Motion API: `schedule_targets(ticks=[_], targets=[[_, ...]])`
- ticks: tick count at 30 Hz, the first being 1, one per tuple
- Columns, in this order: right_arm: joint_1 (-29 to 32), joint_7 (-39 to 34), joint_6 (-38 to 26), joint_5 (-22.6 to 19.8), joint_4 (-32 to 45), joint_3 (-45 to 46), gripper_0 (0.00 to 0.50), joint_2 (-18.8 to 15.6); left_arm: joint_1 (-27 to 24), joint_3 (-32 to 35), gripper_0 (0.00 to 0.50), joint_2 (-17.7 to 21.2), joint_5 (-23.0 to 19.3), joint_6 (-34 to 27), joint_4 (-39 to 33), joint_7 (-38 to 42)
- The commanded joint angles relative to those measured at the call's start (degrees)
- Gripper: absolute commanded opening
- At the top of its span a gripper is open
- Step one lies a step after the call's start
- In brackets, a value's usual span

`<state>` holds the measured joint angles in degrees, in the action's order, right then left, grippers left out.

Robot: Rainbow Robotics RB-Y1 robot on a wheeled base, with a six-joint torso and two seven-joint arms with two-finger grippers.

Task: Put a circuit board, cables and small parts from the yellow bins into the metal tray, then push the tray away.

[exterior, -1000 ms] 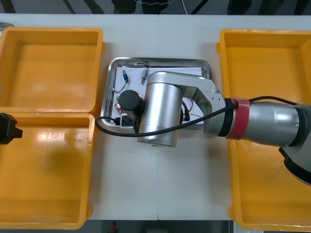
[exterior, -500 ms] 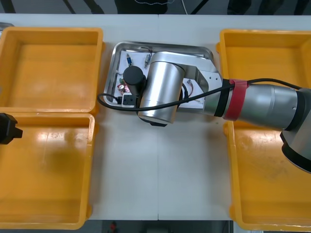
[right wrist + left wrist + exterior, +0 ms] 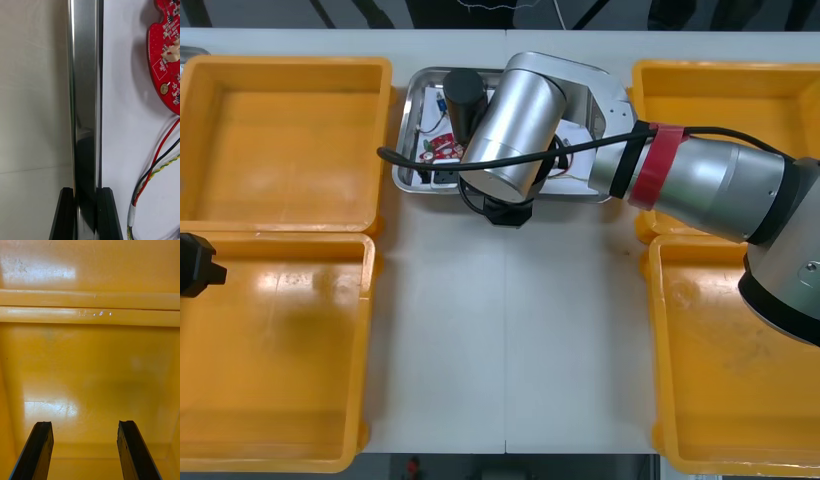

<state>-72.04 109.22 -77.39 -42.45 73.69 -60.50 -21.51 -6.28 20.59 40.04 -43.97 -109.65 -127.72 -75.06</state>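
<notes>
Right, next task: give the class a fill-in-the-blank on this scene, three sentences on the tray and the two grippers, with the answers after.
1. The right gripper is shut on the ____ of the metal tray.
2. On the tray's white inside lies a round circuit board that is ____ in colour.
3. The left gripper hangs over a yellow bin with its fingers ____.

Missing words: rim; red; open.

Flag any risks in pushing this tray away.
The metal tray sits near the table's far edge; more pushing might tip it off. The right gripper is shut on its rim; lifting without opening could spill the circuit board and cables. The left gripper hovers open over a yellow bin.
</notes>
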Motion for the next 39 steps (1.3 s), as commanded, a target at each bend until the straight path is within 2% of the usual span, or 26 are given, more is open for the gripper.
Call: schedule_targets(ticks=[1, 10, 15, 21, 39], targets=[[-5.0, 3.2, 1.4, -0.4, -3.1, 1.4, 0.000, 2.4, 1.1, 1.6, 0.500, 2.4, -0.4, -0.4, -1.9, -3.9], [-7.0, 6.1, 4.7, -0.7, -9.7, 1.4, 0.000, 4.7, 1.1, 1.6, 0.500, 2.4, -0.4, -0.4, -1.9, -3.9], [-8.4, 7.4, 6.6, -3.1, -14.2, 1.4, 0.000, 5.9, 1.1, 1.6, 0.500, 2.4, -0.4, -0.4, -1.9, -3.9], [-8.6, 8.8, 9.2, -3.1, -16.7, 1.4, 0.000, 6.0, 1.1, 1.6, 0.500, 2.4, -0.4, -0.4, -1.9, -3.9], [-8.8, 12.6, 11.9, 0.1, -20.2, 1.4, 0.000, 6.3, 1.1, 1.6, 0.500, 2.4, -0.4, -0.4, -1.9, -3.9]])
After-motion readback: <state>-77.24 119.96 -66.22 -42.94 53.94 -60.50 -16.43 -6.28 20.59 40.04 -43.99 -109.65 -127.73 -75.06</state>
